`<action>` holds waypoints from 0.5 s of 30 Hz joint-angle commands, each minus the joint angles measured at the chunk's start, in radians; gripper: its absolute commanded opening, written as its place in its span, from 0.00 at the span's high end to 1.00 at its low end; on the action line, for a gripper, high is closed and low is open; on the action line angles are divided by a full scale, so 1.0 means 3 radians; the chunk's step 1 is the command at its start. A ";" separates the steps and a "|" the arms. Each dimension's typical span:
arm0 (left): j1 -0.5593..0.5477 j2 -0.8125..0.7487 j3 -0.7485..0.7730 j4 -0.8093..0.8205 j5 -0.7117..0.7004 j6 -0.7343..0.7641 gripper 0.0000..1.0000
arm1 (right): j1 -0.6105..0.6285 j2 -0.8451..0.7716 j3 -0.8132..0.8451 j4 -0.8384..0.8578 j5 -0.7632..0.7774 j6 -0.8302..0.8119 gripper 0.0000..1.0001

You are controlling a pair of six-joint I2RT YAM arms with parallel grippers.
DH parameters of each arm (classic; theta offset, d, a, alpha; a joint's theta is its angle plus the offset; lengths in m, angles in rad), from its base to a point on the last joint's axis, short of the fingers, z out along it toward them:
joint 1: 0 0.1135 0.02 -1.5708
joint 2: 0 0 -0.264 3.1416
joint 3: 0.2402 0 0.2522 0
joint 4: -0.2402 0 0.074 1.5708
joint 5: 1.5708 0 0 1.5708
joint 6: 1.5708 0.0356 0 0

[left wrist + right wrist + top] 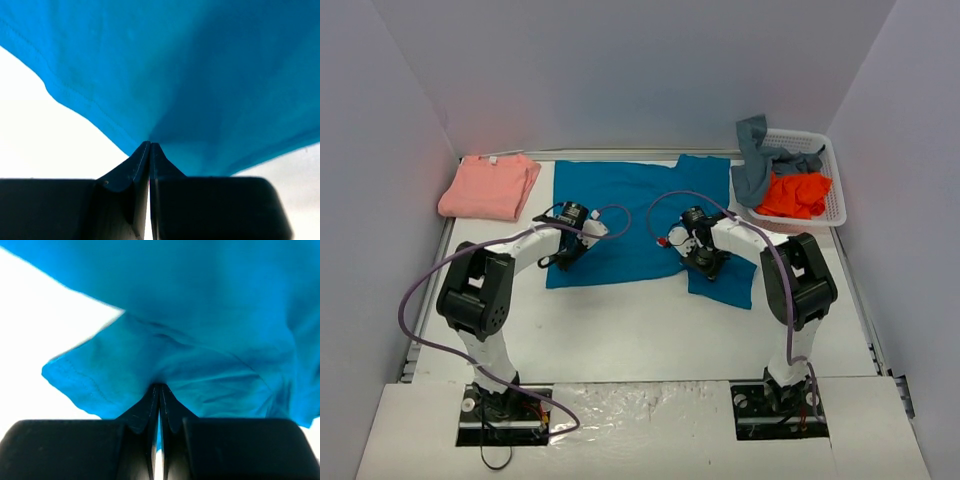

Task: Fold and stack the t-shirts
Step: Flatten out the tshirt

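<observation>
Two grips | left gripper (150, 144) clamped on teal-blue t-shirt (620, 200) edge | right gripper (160, 386) clamped on same shirt

Teal-blue t-shirt (630, 215), salmon-pink t-shirt (490, 187), orange t-shirt (797, 195), grey-blue t-shirt (752, 165), white lattice basket (837, 190).

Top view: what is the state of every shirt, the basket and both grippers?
basket: upright, holding two shirts
teal t-shirt: spread out, unfolded
salmon t-shirt: folded
orange t-shirt: crumpled in the basket
grey-blue t-shirt: crumpled, hanging over the basket's rim
left gripper: shut on the teal t-shirt
right gripper: shut on the teal t-shirt
</observation>
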 commanded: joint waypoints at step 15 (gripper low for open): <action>-0.0012 -0.0481 -0.0219 -0.0299 -0.0182 -0.0075 0.98 | 0.0581 0.0074 -0.0395 -0.0612 -0.0310 0.0011 1.00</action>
